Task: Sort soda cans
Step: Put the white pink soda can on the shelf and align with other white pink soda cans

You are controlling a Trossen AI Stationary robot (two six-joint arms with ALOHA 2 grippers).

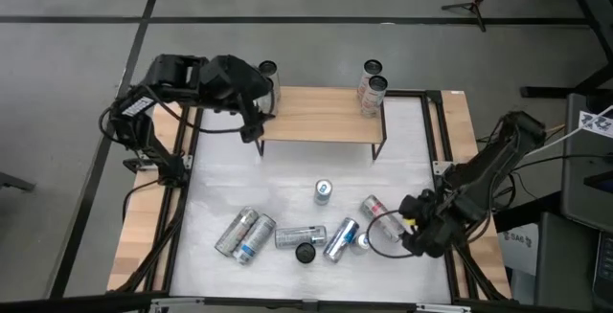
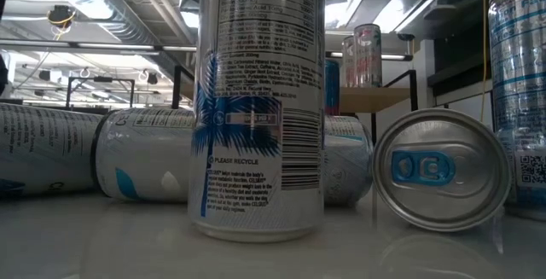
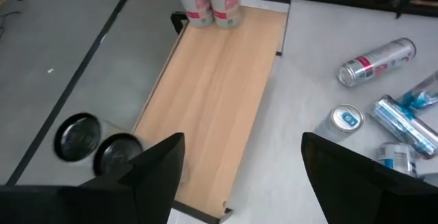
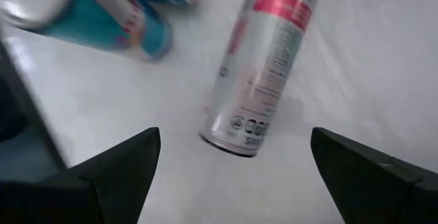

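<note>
Several silver soda cans lie on their sides on the white table top (image 1: 287, 174), among them blue-labelled ones (image 1: 247, 235) and one with red marks (image 1: 380, 217). Two silver-topped cans stand upright, and so does a dark-topped one (image 1: 306, 253). A wooden shelf (image 1: 321, 114) bears two red-marked cans (image 1: 372, 88) at its right end; two dark-topped cans (image 3: 99, 143) stand at its left end. My left gripper (image 3: 243, 176) hovers open above the shelf's left end. My right gripper (image 4: 236, 176) hangs open above the lying red-marked can (image 4: 267, 66), pointing steeply down, touching nothing.
Black frame rails (image 1: 436, 131) and wooden strips (image 1: 144, 227) run along the table's left and right sides. The shelf's middle (image 3: 219, 80) is bare wood. In the low view an upright can (image 2: 258, 100) fills the foreground, with lying cans (image 2: 439, 170) on both sides of it.
</note>
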